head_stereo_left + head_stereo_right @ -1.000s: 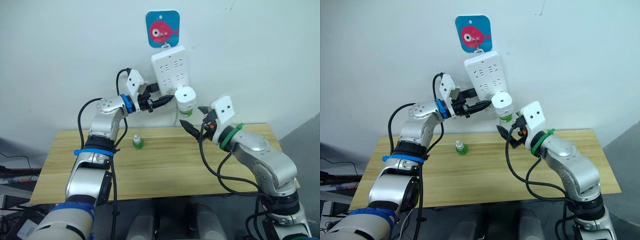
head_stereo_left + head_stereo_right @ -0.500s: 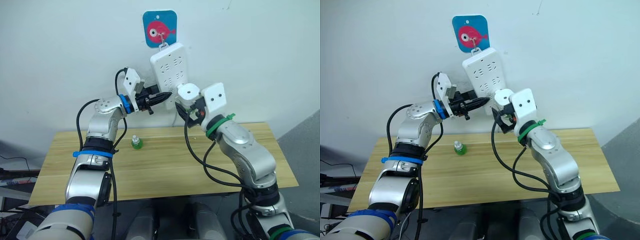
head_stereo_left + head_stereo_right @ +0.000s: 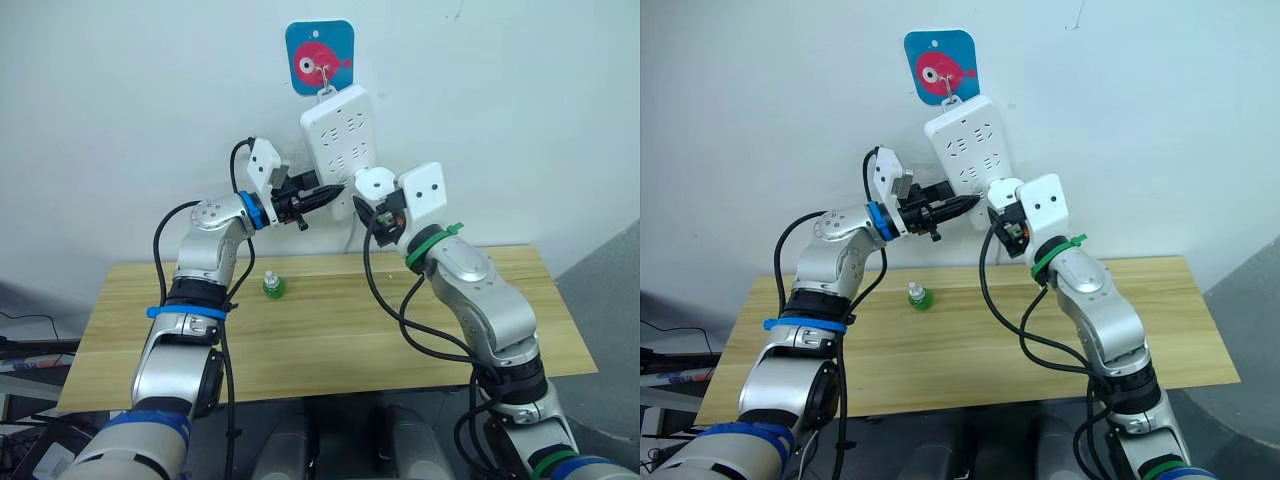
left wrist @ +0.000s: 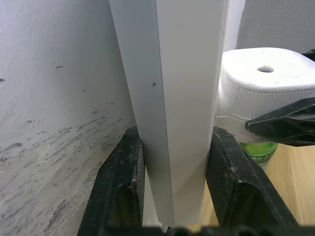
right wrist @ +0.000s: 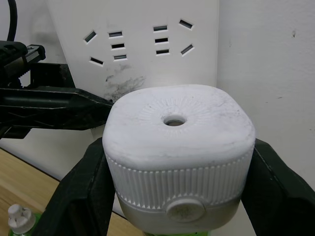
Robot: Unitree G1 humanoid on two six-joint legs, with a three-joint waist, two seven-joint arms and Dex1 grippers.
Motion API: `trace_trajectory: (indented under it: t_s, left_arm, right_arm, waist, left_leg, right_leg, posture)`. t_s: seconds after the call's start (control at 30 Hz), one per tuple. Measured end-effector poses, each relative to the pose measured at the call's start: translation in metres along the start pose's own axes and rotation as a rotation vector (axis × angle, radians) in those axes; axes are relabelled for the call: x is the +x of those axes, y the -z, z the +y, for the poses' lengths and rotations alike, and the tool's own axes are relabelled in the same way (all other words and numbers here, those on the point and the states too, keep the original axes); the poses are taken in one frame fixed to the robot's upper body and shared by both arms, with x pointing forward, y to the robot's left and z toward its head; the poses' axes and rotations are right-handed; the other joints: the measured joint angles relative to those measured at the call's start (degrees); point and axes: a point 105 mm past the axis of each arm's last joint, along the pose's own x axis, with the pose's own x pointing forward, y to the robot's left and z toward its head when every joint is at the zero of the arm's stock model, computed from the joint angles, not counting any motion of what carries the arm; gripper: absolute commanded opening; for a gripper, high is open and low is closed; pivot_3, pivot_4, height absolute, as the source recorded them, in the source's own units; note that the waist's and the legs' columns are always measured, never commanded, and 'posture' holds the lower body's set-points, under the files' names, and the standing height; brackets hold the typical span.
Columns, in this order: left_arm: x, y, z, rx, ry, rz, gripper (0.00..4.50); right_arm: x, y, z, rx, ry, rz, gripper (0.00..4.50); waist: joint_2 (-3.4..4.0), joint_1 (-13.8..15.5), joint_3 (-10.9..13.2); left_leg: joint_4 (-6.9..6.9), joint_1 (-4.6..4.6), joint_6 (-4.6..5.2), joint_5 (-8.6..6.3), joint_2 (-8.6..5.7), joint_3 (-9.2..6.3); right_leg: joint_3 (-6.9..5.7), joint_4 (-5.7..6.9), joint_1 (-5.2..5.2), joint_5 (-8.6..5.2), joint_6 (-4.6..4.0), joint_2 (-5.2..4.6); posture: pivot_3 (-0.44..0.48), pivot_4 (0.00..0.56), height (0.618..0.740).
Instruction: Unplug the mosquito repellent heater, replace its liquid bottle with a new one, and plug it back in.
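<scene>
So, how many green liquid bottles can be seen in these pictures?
2. One small green bottle stands alone on the wooden table. The other bottle is fitted under the mosquito repellent heater, which the right gripper grips at the power strip.

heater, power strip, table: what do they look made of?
Heater: looks like matte white moulded plastic, with fine ribs round its side and a scuffed top. Power strip: smooth white hard plastic by its even sheen and cut slots, smudged near the bottom. Table: light wood or wood-look laminate, with visible plank grain; which of the two can't be told.
</scene>
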Motion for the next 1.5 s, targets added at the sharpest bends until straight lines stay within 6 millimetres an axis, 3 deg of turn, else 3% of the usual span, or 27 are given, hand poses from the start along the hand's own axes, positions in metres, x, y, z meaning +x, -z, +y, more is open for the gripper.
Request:
trace_trajectory:
  t_s: [0.13, 0.3, 0.5, 0.6, 0.83, 0.93, 1.03, 1.2, 1.33, 1.5]
  left_arm:
    - [0.001, -0.001, -0.002, 0.006, 0.008, 0.0, 1.37]
    - [-0.005, 0.0, 0.002, 0.01, -0.01, 0.011, 1.37]
    - [-0.016, 0.005, 0.01, -0.004, -0.079, 0.015, 1.37]
    - [-0.028, 0.009, 0.011, 0.004, -0.112, 0.036, 2.31]
    - [-0.083, 0.045, 0.007, -0.047, -0.219, 0.184, 4.44]
    - [-0.103, 0.051, -0.004, -0.046, -0.264, 0.213, 4.49]
    - [-0.109, 0.058, -0.023, -0.061, -0.278, 0.214, 4.49]
    - [-0.082, 0.052, -0.08, -0.083, -0.165, 0.112, 4.49]
    - [-0.041, 0.044, -0.114, -0.115, -0.098, -0.003, 4.49]
    - [-0.003, 0.021, -0.115, -0.097, -0.163, -0.134, 4.49]
  right_arm:
    - [-0.007, -0.002, -0.002, -0.006, -0.014, 0.001, 3.0]
    - [-0.037, -0.006, -0.008, 0.03, -0.064, 0.008, 3.0]
    - [-0.051, 0.007, -0.009, 0.07, -0.112, 0.058, 3.0]
    - [-0.046, 0.006, -0.011, 0.072, -0.113, 0.053, 3.0]
    - [-0.042, 0.014, -0.022, 0.123, -0.087, 0.08, 3.0]
    - [-0.041, 0.017, -0.03, 0.207, -0.069, 0.079, 3.0]
    - [-0.04, 0.021, -0.034, 0.393, -0.08, 0.087, 3.0]
    - [-0.036, 0.03, -0.041, 0.884, -0.087, 0.094, 3.0]
    - [-0.031, 0.024, -0.046, 1.118, -0.081, 0.052, 3.0]
    - [-0.031, 0.018, -0.04, 1.219, -0.095, 0.058, 3.0]
  waist:
    - [0.0, 0.06, 0.0]
    - [0.0, -0.17, 0.0]
    - [0.01, -0.72, 0.05]
    - [0.0, -1.38, 0.06]
    - [0.0, -1.37, 0.42]
    - [0.04, -1.01, 0.54]
    - [0.05, -0.25, 0.61]
    - [0.36, 1.47, 1.1]
    - [0.46, 1.96, 1.16]
    - [0.47, 1.58, 1.15]
  left_leg:
    - [-0.02, -0.02, 0.0, 0.0, -0.02, -0.04]
    - [0.01, -0.02, 0.2, -0.15, 0.0, 0.1]
    - [0.05, 0.19, 0.13, -0.07, 0.14, 0.31]
    - [0.02, 0.45, 0.12, -0.07, 0.29, 0.46]
    - [-0.08, 0.38, 0.1, -0.07, 0.52, 0.62]
    - [-0.08, 0.34, 0.08, -0.1, 0.52, 0.67]
    - [-0.09, 0.32, 0.06, -0.12, 0.54, 0.67]
    - [-0.07, 0.23, -0.03, -0.15, 0.69, 0.71]
    - [0.01, 0.2, -0.03, -0.14, 0.69, 0.81]
    - [0.0, 0.1, 0.0, -0.14, 0.73, 0.87]
  right_leg:
    - [0.01, 0.0, 0.0, 0.0, 0.0, 0.0]
    - [0.34, -0.02, -0.04, 0.01, 0.01, -0.01]
    - [0.91, 0.06, -0.08, 0.01, 0.03, 0.29]
    - [1.1, 0.08, 0.06, 0.03, 0.04, 0.44]
    - [1.16, 0.16, -0.13, 0.09, -0.08, 0.52]
    - [1.26, 0.03, -0.14, 0.09, -0.08, 0.49]
    - [1.29, 0.0, -0.14, 0.1, -0.09, 0.49]
    - [1.21, -0.07, -0.17, 0.26, -0.38, 0.49]
    - [1.24, -0.07, -0.15, 0.26, -0.38, 0.5]
    - [1.21, 0.03, -0.24, 0.27, -0.36, 0.61]
  posture:
    - [-0.227, 0.217, 0.74]
    - [-0.212, 0.224, 0.74]
    - [-0.193, 0.229, 0.74]
    - [-0.179, 0.233, 0.74]
    - [-0.142, 0.241, 0.74]
    - [-0.119, 0.243, 0.74]
    - [-0.101, 0.245, 0.74]
    - [-0.086, 0.244, 0.74]
    - [-0.086, 0.234, 0.74]
    - [-0.094, 0.226, 0.74]
